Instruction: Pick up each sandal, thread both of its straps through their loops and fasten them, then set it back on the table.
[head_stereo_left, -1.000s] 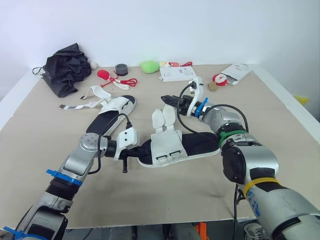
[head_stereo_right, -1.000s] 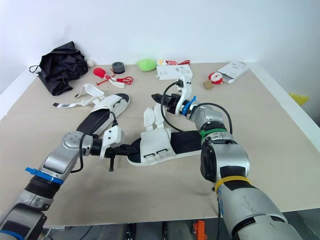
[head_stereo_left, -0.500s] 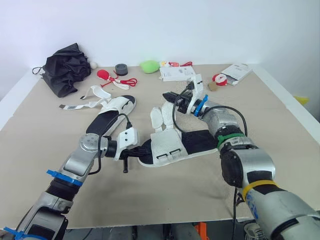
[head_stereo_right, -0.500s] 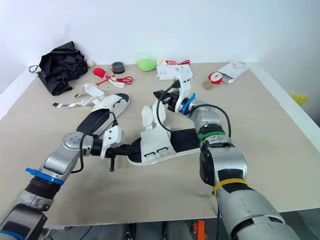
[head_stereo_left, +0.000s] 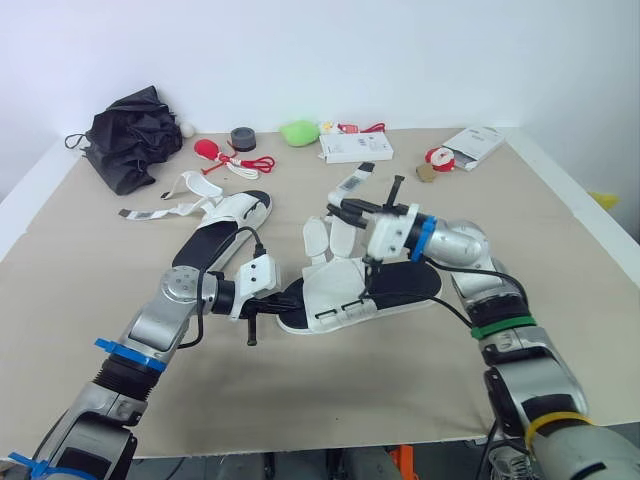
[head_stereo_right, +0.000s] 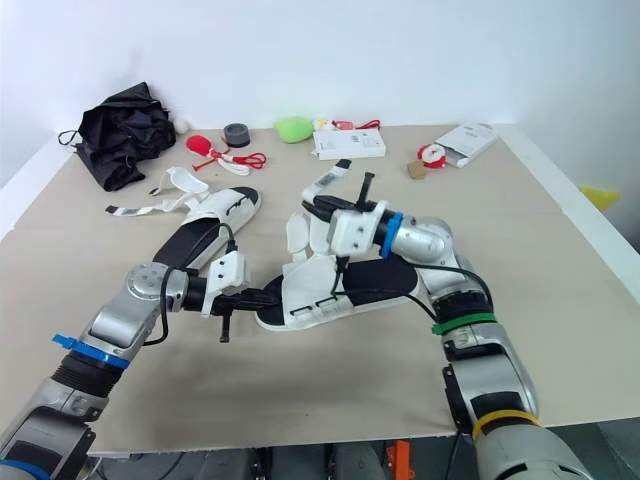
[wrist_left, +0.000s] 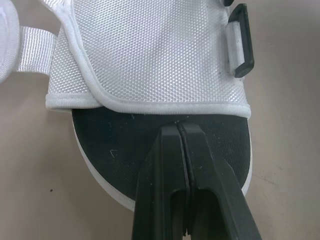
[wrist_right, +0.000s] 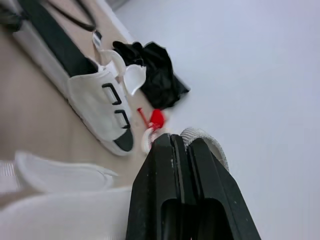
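My left gripper (wrist_left: 180, 129) is shut and pressing down on the toe of the near sandal (head_stereo_left: 345, 285), mid-table; that hold must not slip. Just beyond, my right gripper (head_stereo_left: 341, 207) pinches its strap (head_stereo_left: 354, 181), raised above the upper; I should feed the tip flat into the black loop (wrist_left: 241, 41). The other sandal (head_stereo_left: 225, 218) lies farther left.

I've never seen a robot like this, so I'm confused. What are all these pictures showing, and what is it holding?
This is a robot with two arms, each ending in a black claw. The two wide pictures come from its head cameras, the two close ones from its wrists. On the table lie a second sandal, a black bundle and a white box. The left claw presses down on the toe of the near sandal; the right claw holds up its strap.
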